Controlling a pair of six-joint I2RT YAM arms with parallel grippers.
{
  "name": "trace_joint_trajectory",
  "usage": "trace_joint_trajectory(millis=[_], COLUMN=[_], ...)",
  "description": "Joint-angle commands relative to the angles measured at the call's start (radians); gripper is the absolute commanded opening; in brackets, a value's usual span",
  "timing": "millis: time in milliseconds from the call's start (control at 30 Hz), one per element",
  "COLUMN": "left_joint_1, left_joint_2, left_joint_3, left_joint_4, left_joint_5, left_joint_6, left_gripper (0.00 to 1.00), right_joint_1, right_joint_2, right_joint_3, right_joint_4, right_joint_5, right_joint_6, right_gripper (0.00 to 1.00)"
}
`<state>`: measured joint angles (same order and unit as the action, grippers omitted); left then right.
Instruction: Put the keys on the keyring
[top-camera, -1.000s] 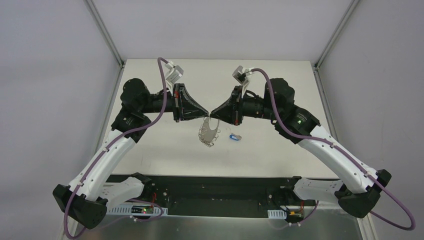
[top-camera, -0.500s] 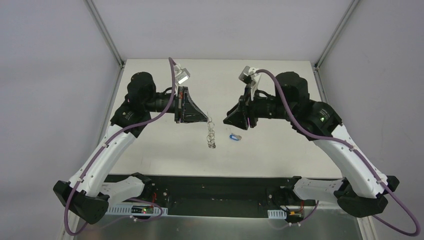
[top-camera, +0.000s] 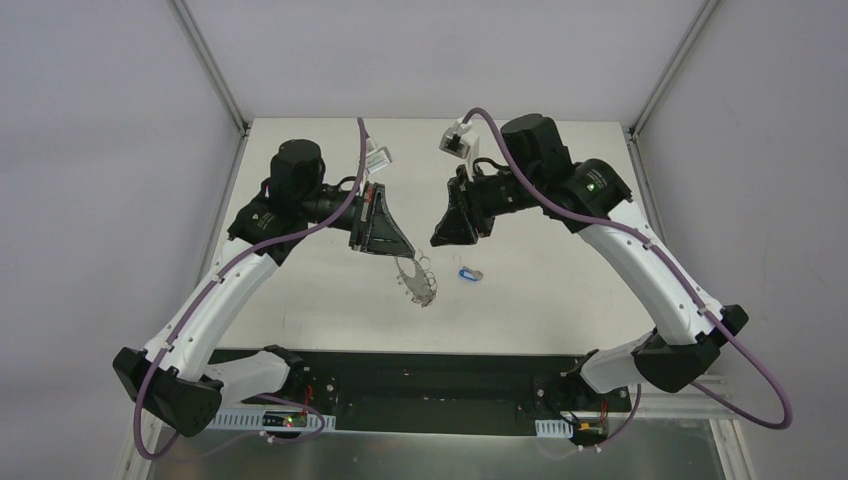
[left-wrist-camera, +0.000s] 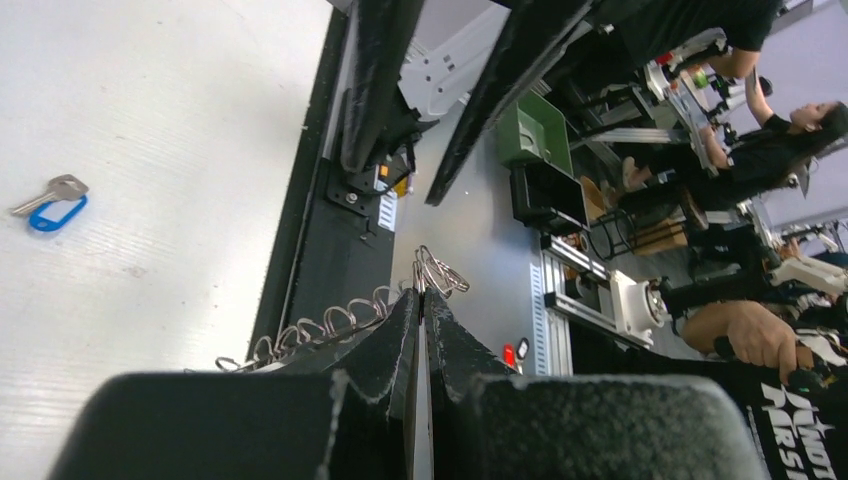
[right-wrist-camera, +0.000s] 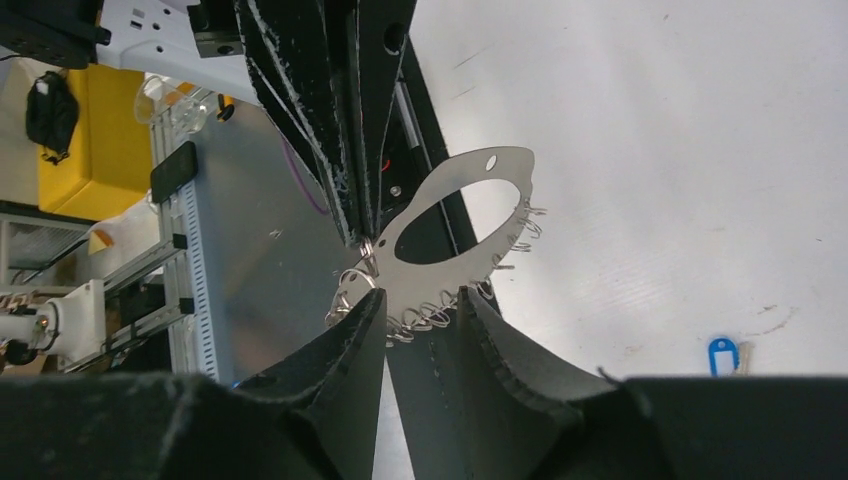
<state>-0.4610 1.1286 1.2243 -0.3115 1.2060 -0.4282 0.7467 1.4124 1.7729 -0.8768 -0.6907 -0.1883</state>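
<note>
The keyring (top-camera: 419, 281), a flat silvery piece with an oval opening and small wire loops along its rim, hangs above the table from my left gripper (top-camera: 409, 252), which is shut on its upper edge. In the left wrist view the jaws (left-wrist-camera: 422, 296) pinch the keyring (left-wrist-camera: 325, 326) at the loops. My right gripper (top-camera: 438, 240) stands open just right of the ring, apart from it. In the right wrist view the keyring (right-wrist-camera: 455, 245) shows beyond the spread fingertips of that gripper (right-wrist-camera: 421, 300). One of the keys (top-camera: 469, 273), with a blue tag, lies on the table; it also shows as the key (left-wrist-camera: 50, 201) and the key (right-wrist-camera: 722, 355).
The white table (top-camera: 583, 135) ends in a black strip (top-camera: 430, 365) at the near edge, where both arm bases sit. Grey walls and metal corner posts (top-camera: 210, 70) close in the sides and back.
My right gripper has opened and let go of the keyring. The left gripper keeps the ring, which has swung and now hangs lower under it.
</note>
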Motion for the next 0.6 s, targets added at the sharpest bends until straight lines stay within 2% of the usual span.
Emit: trace_joint_trajectory(millis=[0, 167, 567], left_joint_1=[-0.021, -0.025, -0.031], left_joint_2=[0.002, 0.005, 0.003], left_joint_3=[0.054, 0.046, 0.054], left_joint_4=[0.015, 0.015, 0.015], left_joint_5=[0.087, 0.087, 0.083], left_joint_6=[0.007, 0.020, 0.031], left_gripper=[0.00, 0.00, 0.00], right_joint_1=[-0.004, -0.003, -0.004], right_joint_2=[0.009, 0.000, 0.005], right_joint_3=[0.044, 0.004, -0.028], right_joint_4=[0.028, 0.106, 0.151], right_joint_5=[-0.132, -0.200, -0.226], right_joint_6=[-0.009, 0.024, 0.057], right_gripper=[0.34, 0.34, 0.32])
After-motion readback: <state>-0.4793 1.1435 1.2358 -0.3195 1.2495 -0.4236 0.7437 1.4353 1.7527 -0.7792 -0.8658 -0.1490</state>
